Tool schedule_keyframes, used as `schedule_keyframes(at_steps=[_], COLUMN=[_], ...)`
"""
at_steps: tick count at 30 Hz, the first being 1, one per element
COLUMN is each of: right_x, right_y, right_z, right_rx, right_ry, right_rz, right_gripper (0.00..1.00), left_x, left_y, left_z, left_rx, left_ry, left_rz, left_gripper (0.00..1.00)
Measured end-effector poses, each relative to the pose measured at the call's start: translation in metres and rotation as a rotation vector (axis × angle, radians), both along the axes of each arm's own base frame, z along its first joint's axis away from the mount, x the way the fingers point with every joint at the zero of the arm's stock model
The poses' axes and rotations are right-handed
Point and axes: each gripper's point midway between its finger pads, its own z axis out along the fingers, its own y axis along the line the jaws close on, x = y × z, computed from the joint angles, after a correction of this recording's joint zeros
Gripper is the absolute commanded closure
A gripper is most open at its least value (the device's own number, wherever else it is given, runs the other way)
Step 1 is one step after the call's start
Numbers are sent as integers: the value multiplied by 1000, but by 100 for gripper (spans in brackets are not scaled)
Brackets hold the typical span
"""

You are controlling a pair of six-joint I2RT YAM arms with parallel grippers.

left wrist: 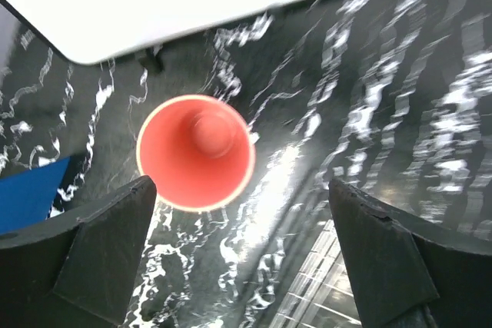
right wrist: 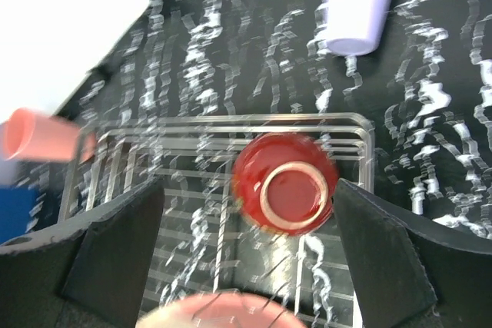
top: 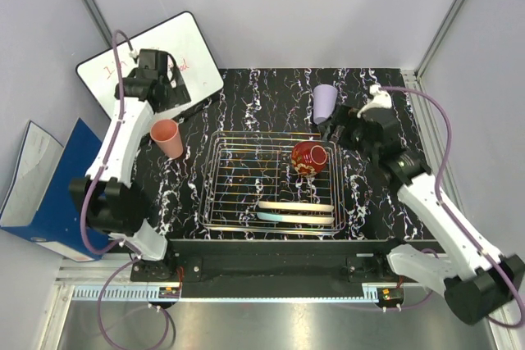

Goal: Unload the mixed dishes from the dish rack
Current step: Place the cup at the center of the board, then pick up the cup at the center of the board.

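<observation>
The dish rack (top: 215, 202) sits mid-table. A red bowl (top: 308, 157) lies upside down in its far right corner, and two plates (top: 295, 212) stand on edge along its front. My right gripper (right wrist: 247, 183) hovers open above the bowl (right wrist: 286, 183), one finger on each side, not touching it. The pink plate's rim (right wrist: 223, 313) shows at the bottom of the right wrist view. The salmon cup (top: 167, 137) stands upright on the table left of the rack. My left gripper (left wrist: 240, 183) hangs open above it, clear of the cup (left wrist: 196, 151). The lavender cup (top: 325, 102) lies on its side beyond the rack.
A white whiteboard (top: 156, 63) with red writing lies at the far left under the left arm. A blue binder (top: 49, 194) sits off the table's left edge. Enclosure walls close in the back and both sides.
</observation>
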Motion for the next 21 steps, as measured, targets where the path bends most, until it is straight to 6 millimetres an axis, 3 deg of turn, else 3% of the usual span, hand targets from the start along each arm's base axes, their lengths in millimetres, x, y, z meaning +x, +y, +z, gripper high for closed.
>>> schedule_keyframes(at_steps=[2, 5, 9, 12, 15, 19, 21], right_x=[18, 60, 124, 174, 210, 235, 247], right_y=[-1, 6, 13, 2, -28, -70, -82], right_z=[-5, -13, -35, -51, -69, -86, -91], right_rx=[-44, -118, -198, -220, -235, -272, -285], right_ry=[35, 79, 138, 172, 205, 250, 264], right_rz=[-40, -87, -142, -209, -293, -388, -406], right_gripper=[1, 0, 0, 0, 0, 0, 1], left_x=[-1, -13, -47, -80, -96, -103, -102], left_y=[-12, -50, -109, -130, -129, -123, -123], left_z=[34, 85, 120, 111, 96, 83, 84], left_rx=[-5, -20, -82, -113, -109, -91, -92], left_ry=[-90, -237, -374, -387, -370, -355, -362], left_rz=[-17, -103, -261, -338, -352, -343, -341], left_gripper=[1, 1, 1, 1, 1, 1, 1])
